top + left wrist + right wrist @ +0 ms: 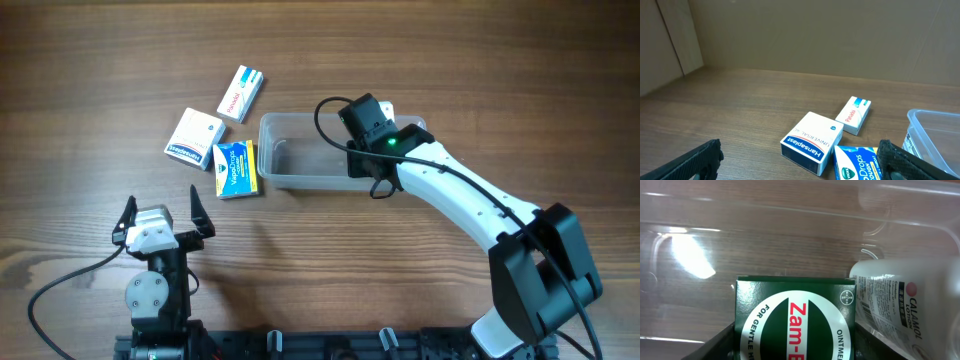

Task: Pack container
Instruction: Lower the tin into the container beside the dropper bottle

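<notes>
The container point(300, 165) lies mid-table. Low inside it, the right gripper point(795, 347) pinches a green box point(796, 305) beside a white bottle point(900, 302). The left gripper point(162, 208), fingers spread, sits well apart from it.

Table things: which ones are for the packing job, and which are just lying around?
In the job now:
container
green box, held in the right gripper over the container
bottle, lying in the container

Lying about, likely waiting to be packed:
Hansaplast box
Panadol box
Vicks box
All three are outside the container. The left gripper is open and holds nothing.
</notes>
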